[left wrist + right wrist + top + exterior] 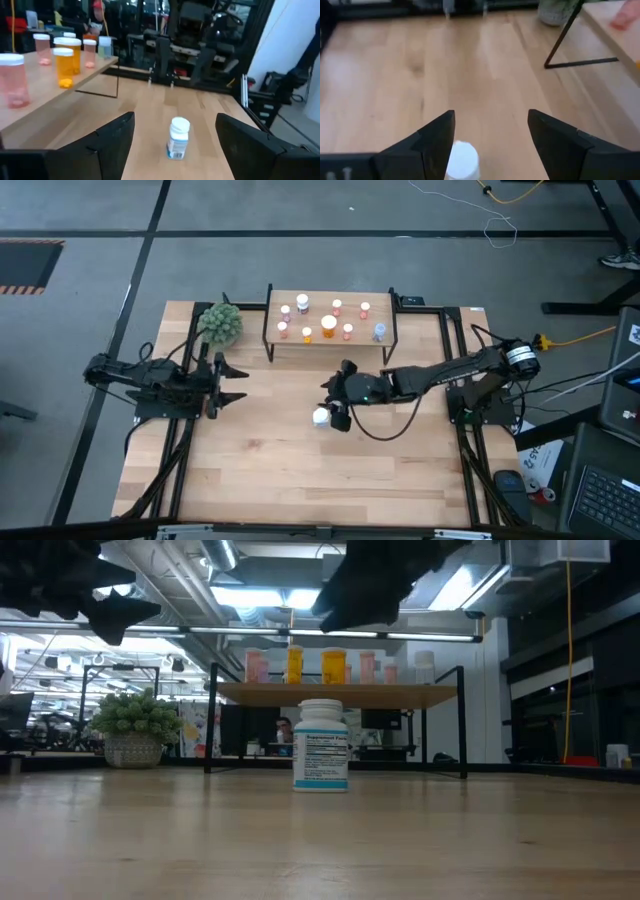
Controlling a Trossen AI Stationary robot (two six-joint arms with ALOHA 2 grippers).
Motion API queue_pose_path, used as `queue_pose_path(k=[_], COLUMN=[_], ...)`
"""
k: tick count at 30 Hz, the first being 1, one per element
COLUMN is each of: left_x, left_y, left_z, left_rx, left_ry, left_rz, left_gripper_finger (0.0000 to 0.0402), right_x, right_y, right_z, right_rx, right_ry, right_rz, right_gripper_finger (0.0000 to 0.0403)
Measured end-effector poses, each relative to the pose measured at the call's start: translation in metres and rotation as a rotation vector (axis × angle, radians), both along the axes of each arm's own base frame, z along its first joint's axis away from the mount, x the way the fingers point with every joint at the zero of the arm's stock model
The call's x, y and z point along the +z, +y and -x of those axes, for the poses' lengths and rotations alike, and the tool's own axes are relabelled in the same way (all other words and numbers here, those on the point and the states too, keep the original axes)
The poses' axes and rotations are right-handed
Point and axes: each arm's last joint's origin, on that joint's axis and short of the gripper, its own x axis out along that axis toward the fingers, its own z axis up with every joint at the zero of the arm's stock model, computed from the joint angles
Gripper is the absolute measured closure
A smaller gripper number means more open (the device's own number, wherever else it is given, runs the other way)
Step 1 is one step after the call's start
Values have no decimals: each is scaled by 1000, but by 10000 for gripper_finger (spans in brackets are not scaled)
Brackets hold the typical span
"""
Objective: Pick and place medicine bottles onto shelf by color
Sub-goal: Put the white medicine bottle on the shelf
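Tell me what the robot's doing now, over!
Right gripper open, hovering above the white bottle. Left gripper open, waiting near the plant. White bottle upright on the table, other bottles on the shelf. Nothing in the way.

plant: a green spiky ball in a pale pot (221, 323), on my table's far left corner; from table height it shows as a potted plant (133, 728).
table: light wooden top (290, 470).
floor: grey, with a yellow cable (580, 335) trailing beyond my table's right edge.
keyboard: dark (604, 496), off the table's near right.
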Motion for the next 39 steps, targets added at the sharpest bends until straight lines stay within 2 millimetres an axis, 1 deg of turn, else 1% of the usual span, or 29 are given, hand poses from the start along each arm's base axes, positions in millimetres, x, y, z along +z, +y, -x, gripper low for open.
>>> queue_pose_path(k=[5,8,10,11,13,15,19,23,28,31,39], left_x=[-4,-17,-21,-25,-32,-31,-32,-33,-33,-33,-33], left_y=[-1,-2,-2,-3,-2,-2,-2,-2,-2,-2,-2], left_z=[-3,-7,-8,-10,-11,-11,-12,-12,-12,-12,-12], left_rx=[-53,-90,-119,-126,-128,-128,-116,-115,-115,-115,-115], left_ry=[11,36,-9,-26,19,5,17,38,33,37,38], left_rz=[-5,-11,-8,-7,3,2,-82,-98,-98,-98,-99], left_gripper_finger=[127,127,127,127,127,127,127,127,127,127,127], right_x=[10,3,-4,-6,-10,-13,-17,-39,-55,-58,-59], right_y=[3,7,7,7,7,7,9,9,8,7,7], right_z=[-13,-21,-24,-25,-25,-26,-28,-33,-38,-38,-37], right_rx=[151,241,261,261,260,255,266,267,244,214,212], right_ry=[56,129,170,181,201,213,219,292,336,348,363], right_rz=[38,43,55,56,54,46,18,21,44,73,71], right_gripper_finger=[148,148,148,148,148,148,148,148,148,148,148])
